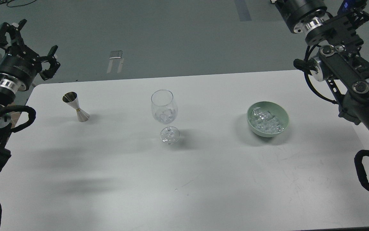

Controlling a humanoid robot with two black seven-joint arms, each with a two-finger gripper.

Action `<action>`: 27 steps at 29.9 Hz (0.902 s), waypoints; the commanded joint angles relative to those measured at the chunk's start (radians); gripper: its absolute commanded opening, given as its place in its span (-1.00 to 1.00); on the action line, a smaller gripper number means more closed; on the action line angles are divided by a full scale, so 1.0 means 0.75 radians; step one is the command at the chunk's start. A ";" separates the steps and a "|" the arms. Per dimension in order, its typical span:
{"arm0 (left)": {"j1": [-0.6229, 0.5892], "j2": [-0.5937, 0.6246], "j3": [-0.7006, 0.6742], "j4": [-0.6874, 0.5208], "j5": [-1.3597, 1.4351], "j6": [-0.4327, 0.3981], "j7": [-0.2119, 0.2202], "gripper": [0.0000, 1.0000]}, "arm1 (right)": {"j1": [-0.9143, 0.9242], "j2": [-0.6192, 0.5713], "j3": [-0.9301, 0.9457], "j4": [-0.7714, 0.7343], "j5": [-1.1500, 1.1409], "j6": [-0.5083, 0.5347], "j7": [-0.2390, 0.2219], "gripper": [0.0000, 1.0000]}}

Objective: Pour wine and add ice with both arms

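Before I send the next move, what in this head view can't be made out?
- Right gripper: cut off by the top edge; only the right arm's wrist shows.
- Wine: no liquid level can be told in the wine glass; clear glass and ice mask it.
- Jigger: too small and steeply seen to tell its contents.
- Bowl: ice hides its bottom.

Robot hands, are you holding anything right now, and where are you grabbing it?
Nothing that can be seen. The left gripper hangs open and empty beyond the table. The right arm's gripper is out of view.
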 commanded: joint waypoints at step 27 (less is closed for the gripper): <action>0.002 -0.018 -0.017 0.002 -0.002 0.001 -0.002 0.95 | -0.233 -0.089 0.158 -0.048 0.414 0.203 0.009 1.00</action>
